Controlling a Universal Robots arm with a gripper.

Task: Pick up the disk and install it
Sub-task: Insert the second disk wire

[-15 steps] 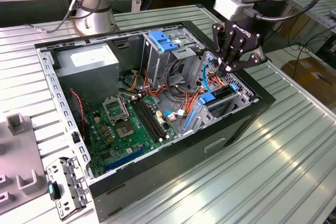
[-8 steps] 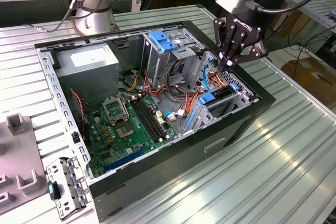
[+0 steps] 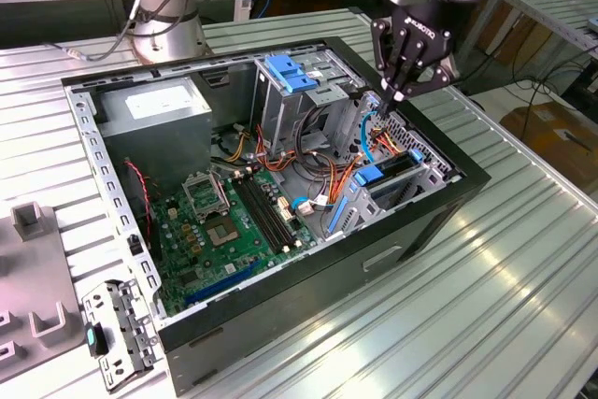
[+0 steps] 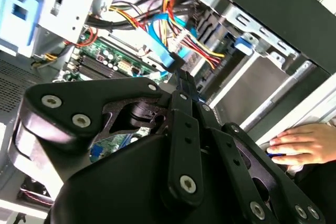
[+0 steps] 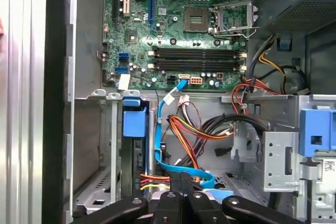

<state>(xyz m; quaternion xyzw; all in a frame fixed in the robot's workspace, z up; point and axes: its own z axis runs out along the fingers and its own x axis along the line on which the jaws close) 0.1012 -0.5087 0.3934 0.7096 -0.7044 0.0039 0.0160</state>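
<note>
**Gripper pressed shut over the drive bay**

The disk (image 3: pixel 374 176) is seen standing on its edge in the bay by the case's wall, on the exterior view's right. Only its thin side is shown. A blue rail is seen along the top, with a dark body below it. In the first wrist view the disk (image 5: pixel 134 124) is seen as a blue block over a dark strip, set between two grey metal walls. Its label cannot be seen.

The case (image 3: pixel 280 343) is laid on its side on a ribbed metal table (image 3: pixel 486 287), with the top left open. The bay is tight, with metal walls just beside the disk on both sides. A bunch of red, yellow and orange wires (image 5: pixel 202 129) is packed beside the bay. A blue cable (image 5: pixel 160 135) is run from the green board (image 3: pixel 215 231) past the disk. More open room is found over the board.

The gripper (image 3: pixel 391 92) is held over the bay end of the case, above the wires. Its two black fingers (image 5: pixel 173 192) are pressed together, and the blue cable looks held between them. In the second wrist view the gripper (image 4: pixel 181 77) is tipped close to the blue cable, and seems to touch it.

A hand (image 4: pixel 304 145) is rested just outside the case.
</note>
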